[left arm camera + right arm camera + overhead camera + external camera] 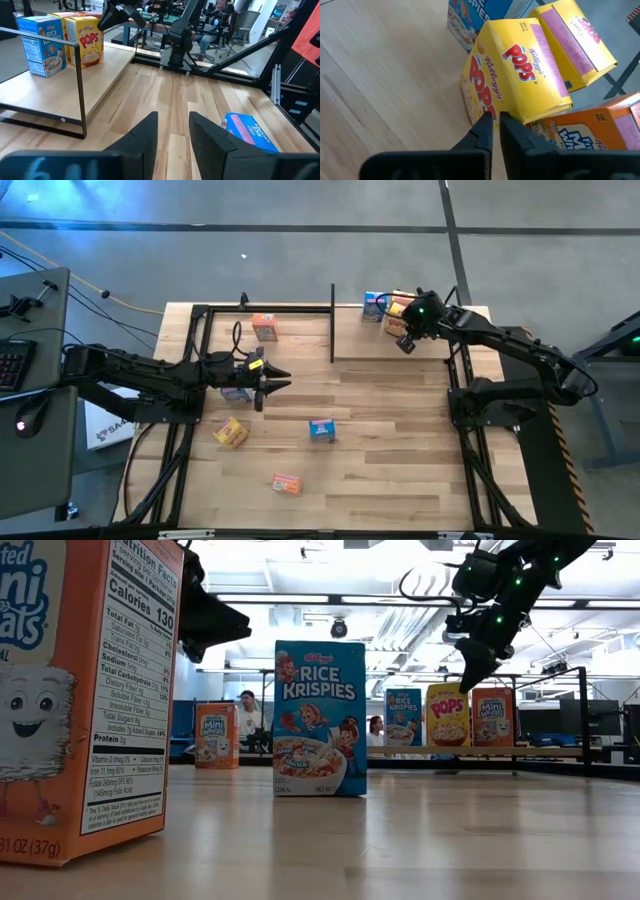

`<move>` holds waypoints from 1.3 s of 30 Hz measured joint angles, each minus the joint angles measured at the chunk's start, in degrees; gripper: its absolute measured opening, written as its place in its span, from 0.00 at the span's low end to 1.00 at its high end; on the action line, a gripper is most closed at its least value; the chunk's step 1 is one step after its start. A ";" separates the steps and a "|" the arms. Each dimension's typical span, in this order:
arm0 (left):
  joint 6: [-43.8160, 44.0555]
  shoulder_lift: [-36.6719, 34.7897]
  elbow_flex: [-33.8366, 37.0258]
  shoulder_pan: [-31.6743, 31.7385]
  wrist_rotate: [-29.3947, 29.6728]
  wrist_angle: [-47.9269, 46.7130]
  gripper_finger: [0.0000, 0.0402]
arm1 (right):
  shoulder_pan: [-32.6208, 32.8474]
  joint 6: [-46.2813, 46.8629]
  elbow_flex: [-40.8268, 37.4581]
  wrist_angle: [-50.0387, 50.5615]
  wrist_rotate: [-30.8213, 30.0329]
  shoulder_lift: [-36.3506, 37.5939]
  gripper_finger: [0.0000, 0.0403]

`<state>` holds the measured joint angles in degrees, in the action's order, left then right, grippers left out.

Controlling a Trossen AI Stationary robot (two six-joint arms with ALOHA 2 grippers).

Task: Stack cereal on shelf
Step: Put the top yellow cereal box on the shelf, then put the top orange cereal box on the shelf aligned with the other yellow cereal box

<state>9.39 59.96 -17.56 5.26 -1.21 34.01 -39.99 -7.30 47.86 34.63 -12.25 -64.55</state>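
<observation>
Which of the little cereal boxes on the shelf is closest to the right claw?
The yellow Pops cardboard box: the right claw, shut and empty, hangs just above it.

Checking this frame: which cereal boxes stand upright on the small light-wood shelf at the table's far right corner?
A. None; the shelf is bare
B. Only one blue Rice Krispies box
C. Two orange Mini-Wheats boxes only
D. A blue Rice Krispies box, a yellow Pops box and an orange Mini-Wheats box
D: the low view shows the blue Rice Krispies box, yellow Pops box and orange Mini-Wheats box side by side on the light-wood shelf.
</observation>
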 joint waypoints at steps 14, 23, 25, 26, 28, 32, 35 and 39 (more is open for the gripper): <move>0.44 0.00 0.00 0.00 0.12 -0.32 0.18 | -0.02 4.00 -0.04 2.44 0.03 0.00 0.00; 0.87 0.00 0.00 0.21 0.44 -0.34 0.15 | -0.02 5.84 -0.04 1.55 -3.02 0.00 0.00; 2.29 -0.01 0.00 1.03 0.39 -0.42 0.15 | -0.02 5.69 -0.04 1.34 -3.21 0.00 0.00; 3.02 -0.02 -0.03 1.58 0.41 -0.88 0.15 | 0.11 5.15 -0.03 1.41 -3.02 0.04 0.00; 3.88 -0.06 -0.86 2.84 0.27 -3.85 0.15 | 0.88 4.03 0.23 2.12 -2.76 0.51 0.00; 2.96 -1.35 -5.20 6.24 -1.05 -14.99 0.11 | 4.62 3.36 1.18 0.66 -2.12 3.58 0.00; 0.53 -2.16 -9.67 8.82 -1.12 -24.55 0.07 | 8.83 3.81 0.07 -2.96 0.58 6.18 0.00; -1.81 -2.09 -16.83 12.77 -1.11 -39.73 0.02 | 15.59 4.49 -3.89 -10.60 2.65 8.11 0.00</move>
<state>7.57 57.87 -34.39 18.02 -2.32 -5.73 -24.40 -2.81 43.96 24.03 -9.60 -56.45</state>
